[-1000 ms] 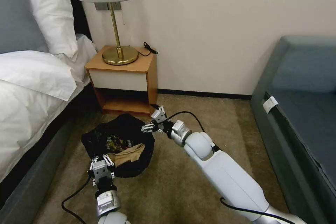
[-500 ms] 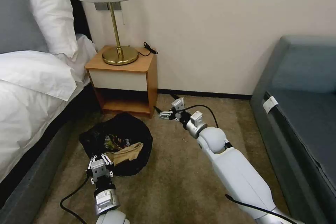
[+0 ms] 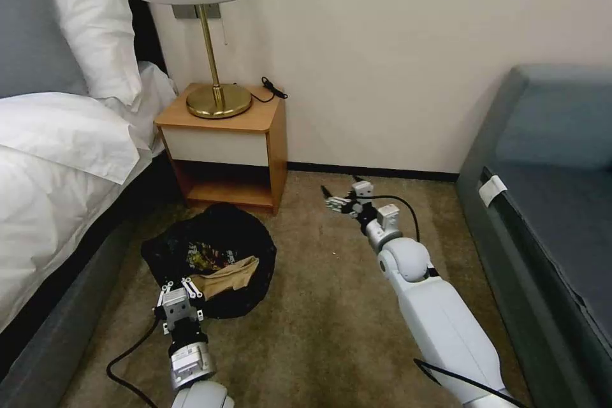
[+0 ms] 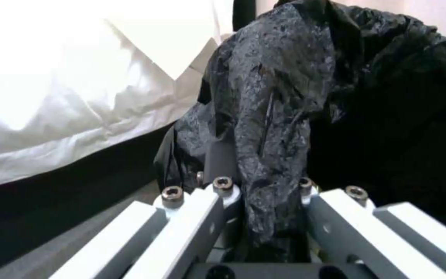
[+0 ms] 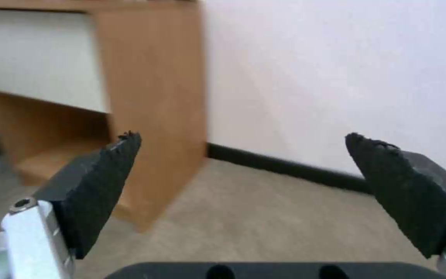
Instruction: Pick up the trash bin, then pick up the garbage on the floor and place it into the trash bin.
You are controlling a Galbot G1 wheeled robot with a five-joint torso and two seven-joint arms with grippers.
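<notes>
The bin (image 3: 213, 261), a round tub draped in crinkled, glossy black bag (image 4: 285, 100), hangs above short-pile carpet (image 3: 331, 319) with a tan paper wad (image 3: 226, 277) inside. The left gripper (image 3: 178, 290) is clamped on the bag's rim fold. The right gripper (image 3: 338, 197), empty, with rough black pads (image 5: 104, 174) spread wide, hangs above bare carpet well apart from the bin, near a wood nightstand (image 3: 223, 146).

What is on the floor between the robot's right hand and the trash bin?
Nothing: in the head view, bare carpet lies between the open right end effector and the trash bin. The left end effector grips the bin's black bag.
</notes>
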